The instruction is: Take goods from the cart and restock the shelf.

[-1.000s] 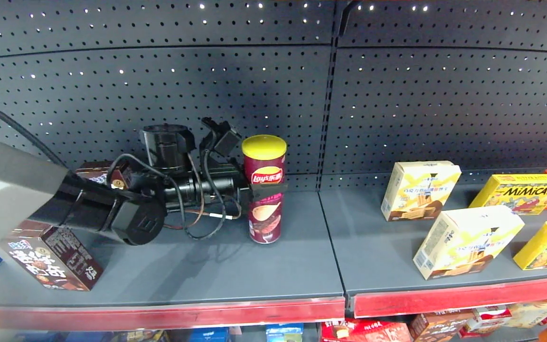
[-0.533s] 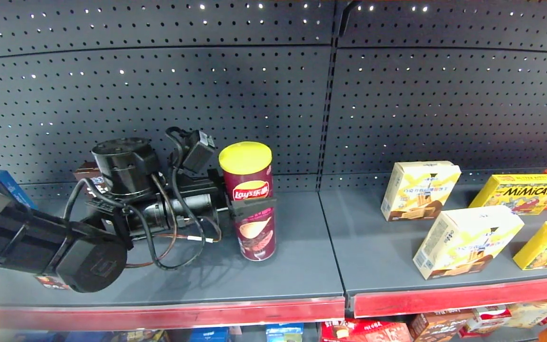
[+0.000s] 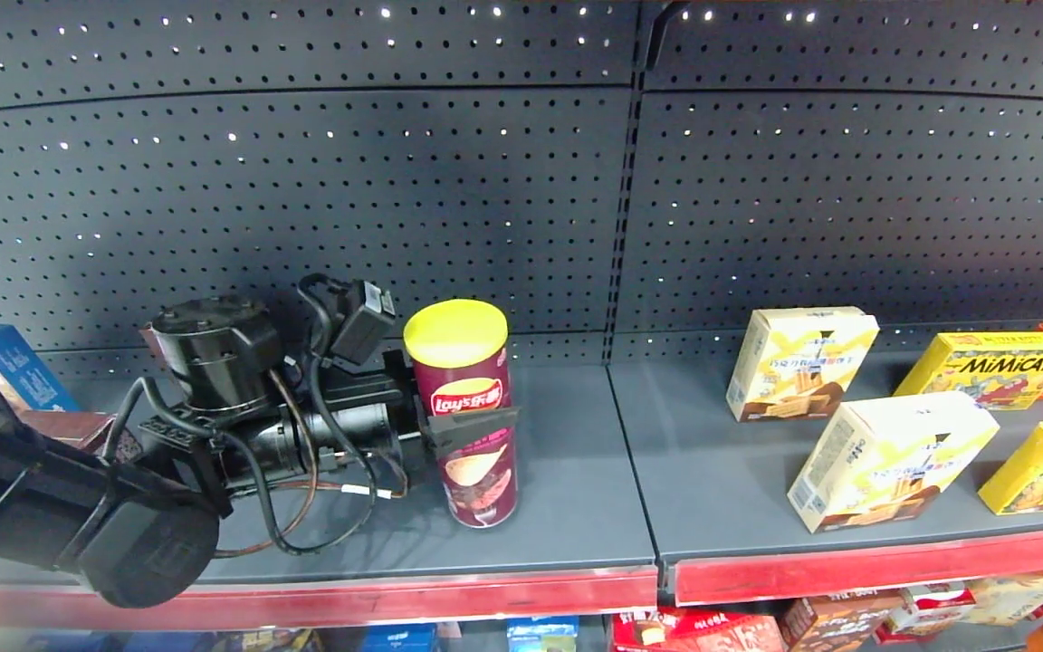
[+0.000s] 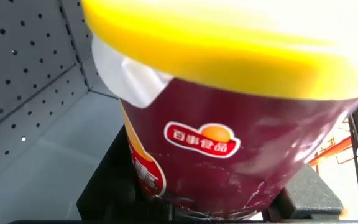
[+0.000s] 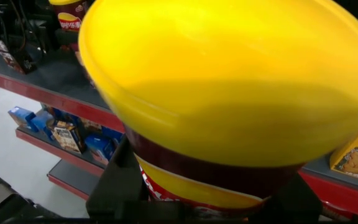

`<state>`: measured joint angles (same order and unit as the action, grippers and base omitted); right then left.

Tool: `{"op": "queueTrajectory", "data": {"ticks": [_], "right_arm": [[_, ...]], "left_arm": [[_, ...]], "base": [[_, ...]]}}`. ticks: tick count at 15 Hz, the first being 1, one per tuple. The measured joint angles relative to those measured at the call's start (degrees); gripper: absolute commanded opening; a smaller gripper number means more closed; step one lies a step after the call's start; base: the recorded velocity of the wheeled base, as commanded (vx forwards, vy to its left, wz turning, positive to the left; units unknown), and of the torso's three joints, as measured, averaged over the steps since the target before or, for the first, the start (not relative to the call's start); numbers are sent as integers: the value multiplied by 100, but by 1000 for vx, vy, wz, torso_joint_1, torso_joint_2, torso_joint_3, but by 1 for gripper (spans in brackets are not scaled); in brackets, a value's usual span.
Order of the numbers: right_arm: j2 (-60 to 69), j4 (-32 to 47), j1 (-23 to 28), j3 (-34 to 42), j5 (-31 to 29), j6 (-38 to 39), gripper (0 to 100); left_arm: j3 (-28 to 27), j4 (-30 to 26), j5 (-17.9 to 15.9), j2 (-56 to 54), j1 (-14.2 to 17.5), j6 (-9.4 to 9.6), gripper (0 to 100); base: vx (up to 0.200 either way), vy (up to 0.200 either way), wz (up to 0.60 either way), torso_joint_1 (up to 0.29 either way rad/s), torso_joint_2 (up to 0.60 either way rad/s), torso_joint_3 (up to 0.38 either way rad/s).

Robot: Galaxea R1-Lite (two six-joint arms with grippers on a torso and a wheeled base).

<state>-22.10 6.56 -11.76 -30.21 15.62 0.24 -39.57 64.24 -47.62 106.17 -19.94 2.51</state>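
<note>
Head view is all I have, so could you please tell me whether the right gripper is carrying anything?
Observer: Yes, the right gripper is shut on a second can, which has a yellow lid like the one you see.
Operator: Thank you. Where is it relative to the shelf?
Observer: It is held out in front of the shelf's red edge, with the first can farther off, over the shelf.
Operator: Is there anything on the first can that I would miss?
Observer: The left wrist view shows a white tab sticking out from beneath its lid.
</note>
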Motion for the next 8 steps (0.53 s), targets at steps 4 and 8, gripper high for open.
{"op": "queueTrajectory", "data": {"ticks": [4, 8], "right_arm": [[0, 4, 2, 9, 0, 2, 0], [-24, -2, 0, 9, 0, 0, 0]], "left_arm": [[234, 424, 7, 55, 22, -6, 0], [333, 427, 7, 113, 46, -17, 0]], "base": [[0, 0, 0, 0, 0, 0], [0, 0, 0, 0, 0, 0]]}}
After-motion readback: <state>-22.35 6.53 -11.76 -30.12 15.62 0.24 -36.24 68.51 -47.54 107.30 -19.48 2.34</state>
